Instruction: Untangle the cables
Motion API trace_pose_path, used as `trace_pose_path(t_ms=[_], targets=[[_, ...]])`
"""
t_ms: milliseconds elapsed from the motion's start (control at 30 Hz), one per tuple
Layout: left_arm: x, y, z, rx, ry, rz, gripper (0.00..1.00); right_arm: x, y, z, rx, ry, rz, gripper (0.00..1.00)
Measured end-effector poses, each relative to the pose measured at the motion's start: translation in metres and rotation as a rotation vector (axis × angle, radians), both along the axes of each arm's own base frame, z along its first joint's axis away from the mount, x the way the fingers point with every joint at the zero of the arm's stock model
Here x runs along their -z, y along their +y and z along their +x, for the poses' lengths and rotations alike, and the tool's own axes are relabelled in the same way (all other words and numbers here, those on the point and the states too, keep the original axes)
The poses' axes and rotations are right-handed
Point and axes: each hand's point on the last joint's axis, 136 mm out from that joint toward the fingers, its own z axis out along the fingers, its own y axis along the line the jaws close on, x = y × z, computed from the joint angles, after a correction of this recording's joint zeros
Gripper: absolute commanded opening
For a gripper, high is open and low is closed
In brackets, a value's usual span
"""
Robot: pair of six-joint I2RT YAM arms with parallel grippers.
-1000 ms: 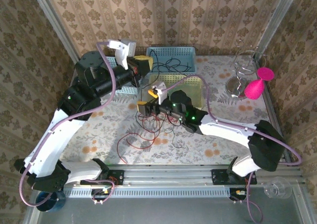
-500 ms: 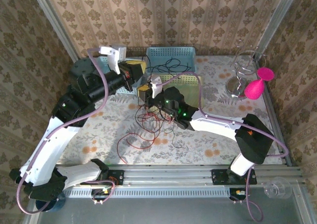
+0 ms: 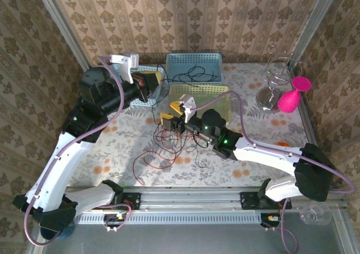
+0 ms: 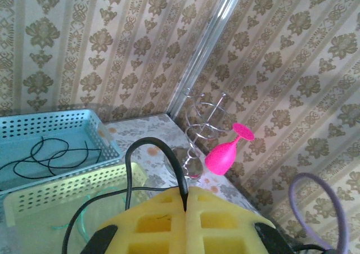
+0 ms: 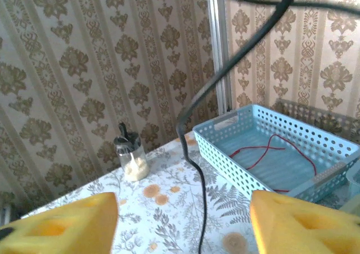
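Two hands hang above the cables (image 3: 171,139) on the desk (image 3: 112,147): the left hand (image 4: 187,200), toward eleven o'clock, clenches a black cable (image 4: 147,139), the right hand (image 5: 183,220) stands released.

Tabletop (image 3: 112,147) w/ floral cloth, patterned wallpaper behind. Far edge, centre: blue perforated basket (image 3: 194,57). Yellow-green basket (image 3: 220,91) just in front of it. 2nd blue basket (image 5: 236,164) near the wall; small shaker jar (image 5: 130,159) w/ pale contents stands beside it, apart. Far-right corner: spiral wire rack (image 3: 274,77), upright; pink wine glass (image 3: 289,100) upside down just beside rack's base. Clear glass (image 3: 313,213) off the tabletop, past near-right corner.
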Motion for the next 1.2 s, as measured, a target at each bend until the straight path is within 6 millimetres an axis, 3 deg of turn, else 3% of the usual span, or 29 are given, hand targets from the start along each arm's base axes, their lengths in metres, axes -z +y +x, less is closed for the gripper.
trace_pose_path(t_ms=[233, 400, 433, 467, 567, 633, 767, 833, 967, 1100, 1200], targets=[[-0.004, -0.002, -0.003, 0.020, 0.005, -0.026, 0.00, 0.019, 0.016, 0.016, 0.023, -0.031, -0.033, 0.85], [0.005, -0.003, -0.003, 0.021, 0.031, -0.028, 0.00, -0.009, 0.027, 0.031, 0.057, -0.076, 0.033, 0.86], [0.008, -0.003, -0.003, 0.022, 0.036, -0.026, 0.00, -0.018, 0.028, 0.033, 0.063, -0.089, 0.053, 0.80], [0.011, -0.003, -0.003, 0.021, 0.044, -0.024, 0.00, -0.025, 0.028, 0.035, 0.068, -0.100, 0.066, 0.67], [0.019, -0.003, -0.003, 0.020, 0.062, -0.020, 0.00, -0.042, 0.029, 0.038, 0.077, -0.115, 0.098, 0.01], [0.023, -0.002, -0.004, 0.019, 0.067, -0.018, 0.03, -0.048, 0.029, 0.038, 0.077, -0.120, 0.109, 0.00], [0.031, 0.006, -0.003, 0.000, 0.063, -0.015, 0.94, -0.044, 0.020, 0.031, 0.071, -0.084, 0.098, 0.00], [0.040, 0.016, -0.002, -0.027, 0.063, -0.005, 1.00, -0.047, 0.006, 0.020, 0.071, -0.069, 0.096, 0.00], [0.084, 0.044, 0.003, -0.118, 0.085, 0.005, 1.00, -0.091, -0.034, -0.005, 0.086, -0.093, 0.156, 0.00], [0.155, 0.065, 0.003, -0.185, 0.153, 0.012, 1.00, -0.138, -0.077, -0.022, 0.115, -0.128, 0.246, 0.00], [0.212, 0.063, -0.002, -0.167, 0.226, 0.006, 0.96, -0.150, -0.092, -0.025, 0.130, -0.121, 0.264, 0.00]])
